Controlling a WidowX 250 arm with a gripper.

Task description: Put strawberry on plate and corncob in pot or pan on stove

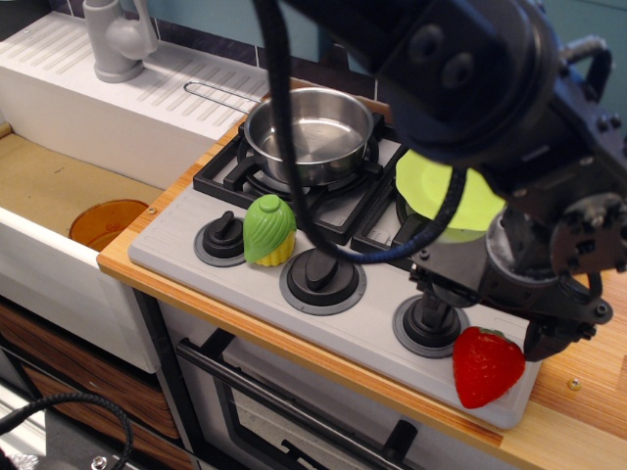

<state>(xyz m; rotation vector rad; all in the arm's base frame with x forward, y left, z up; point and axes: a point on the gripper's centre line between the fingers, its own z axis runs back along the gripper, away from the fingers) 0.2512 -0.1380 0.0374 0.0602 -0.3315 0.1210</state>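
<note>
Looming over the right half of the scene, arm (460,88) hangs above the stove (294,313). Stove sits on a wooden counter (578,392), sink (59,186) to its left. Pan (309,132) on far-left burner, empty. Plate (460,201) on far-right burner, partly hidden by arm. Corncob (268,229) upright on stove front, between left and middle knobs. Strawberry (485,365) at near-right stove corner, just right of right knob (429,321). Gripper (490,323) low over it; jaws look spread, one either side, probably not touching it, though view is poor.
</note>
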